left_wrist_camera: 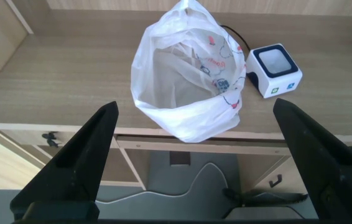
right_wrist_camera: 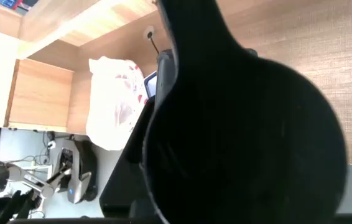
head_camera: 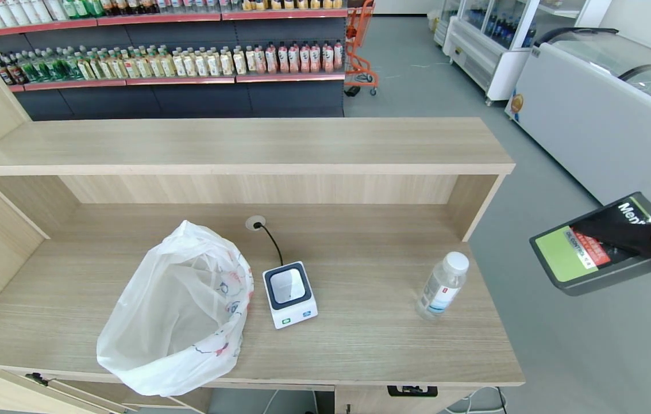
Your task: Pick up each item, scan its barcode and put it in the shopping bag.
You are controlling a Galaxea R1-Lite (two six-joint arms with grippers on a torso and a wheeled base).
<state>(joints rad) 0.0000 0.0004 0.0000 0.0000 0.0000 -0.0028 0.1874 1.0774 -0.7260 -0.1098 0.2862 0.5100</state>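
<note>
A white plastic shopping bag (head_camera: 178, 305) stands open on the left of the wooden counter (head_camera: 359, 345). Right beside it sits a white barcode scanner (head_camera: 289, 293) with its window facing up. A clear bottle with a white cap (head_camera: 442, 286) stands upright near the counter's right end. My right gripper (head_camera: 618, 238) is shut on a dark grey package with a green and red label (head_camera: 584, 253), held in the air beyond the counter's right edge. This package (right_wrist_camera: 238, 124) blocks most of the right wrist view. My left gripper (left_wrist_camera: 196, 109) is open and empty, in front of the counter, facing the bag (left_wrist_camera: 188, 74).
A raised wooden ledge (head_camera: 245, 146) runs along the back of the counter, and the scanner cable (head_camera: 272, 241) leads to a hole under it. Store shelves of bottles (head_camera: 176, 60) stand behind. Freezers (head_camera: 601, 103) line the right side.
</note>
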